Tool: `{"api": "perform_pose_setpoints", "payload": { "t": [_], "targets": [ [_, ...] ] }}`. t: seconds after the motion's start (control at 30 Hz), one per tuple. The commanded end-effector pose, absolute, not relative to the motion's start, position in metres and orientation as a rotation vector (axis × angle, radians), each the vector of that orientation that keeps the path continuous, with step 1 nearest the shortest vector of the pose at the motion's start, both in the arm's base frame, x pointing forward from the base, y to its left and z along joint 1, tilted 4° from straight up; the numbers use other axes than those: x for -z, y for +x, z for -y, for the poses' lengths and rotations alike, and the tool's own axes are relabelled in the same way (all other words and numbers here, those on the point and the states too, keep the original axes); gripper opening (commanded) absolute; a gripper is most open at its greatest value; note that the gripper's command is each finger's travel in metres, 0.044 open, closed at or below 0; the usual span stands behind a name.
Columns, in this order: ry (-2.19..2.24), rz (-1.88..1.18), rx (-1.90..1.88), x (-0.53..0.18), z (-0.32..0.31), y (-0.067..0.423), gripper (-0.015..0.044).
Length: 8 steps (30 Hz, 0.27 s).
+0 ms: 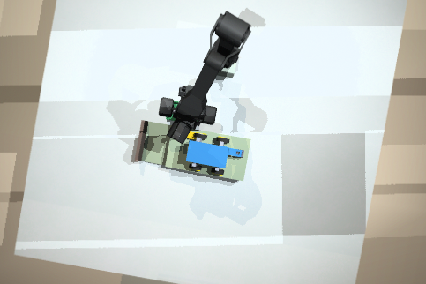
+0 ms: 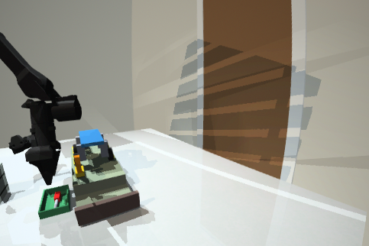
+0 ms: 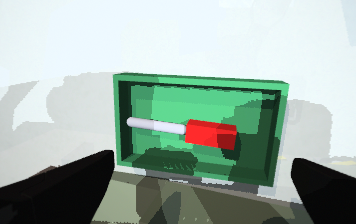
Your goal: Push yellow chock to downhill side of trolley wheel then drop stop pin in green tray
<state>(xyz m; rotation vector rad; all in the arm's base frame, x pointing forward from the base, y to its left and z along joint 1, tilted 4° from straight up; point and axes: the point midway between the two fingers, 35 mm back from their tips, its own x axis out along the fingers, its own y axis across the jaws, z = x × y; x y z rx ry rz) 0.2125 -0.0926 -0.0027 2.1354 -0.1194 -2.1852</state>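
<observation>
End effector (image 3: 200, 172) released above green tray (image 3: 125, 120); stop pin (image 3: 210, 134) inside; fingertips in view.

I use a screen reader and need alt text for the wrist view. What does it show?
A red-headed stop pin lies flat inside a green tray, head to the right and pale shaft pointing left. The open gripper hangs above it, its two black fingers spread to the lower corners and holding nothing.
</observation>
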Motion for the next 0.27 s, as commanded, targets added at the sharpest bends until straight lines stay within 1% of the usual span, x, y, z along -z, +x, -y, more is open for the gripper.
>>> {"api": "perform_pose_setpoints", "payload": {
  "t": [0.0, 0.23],
  "targets": [
    [2.145, 0.132, 2.172, -0.012, 0.094, 0.213, 0.0440],
    [2.145, 0.132, 2.172, -0.034, 0.095, 0.213, 0.0440]
  ]
}}
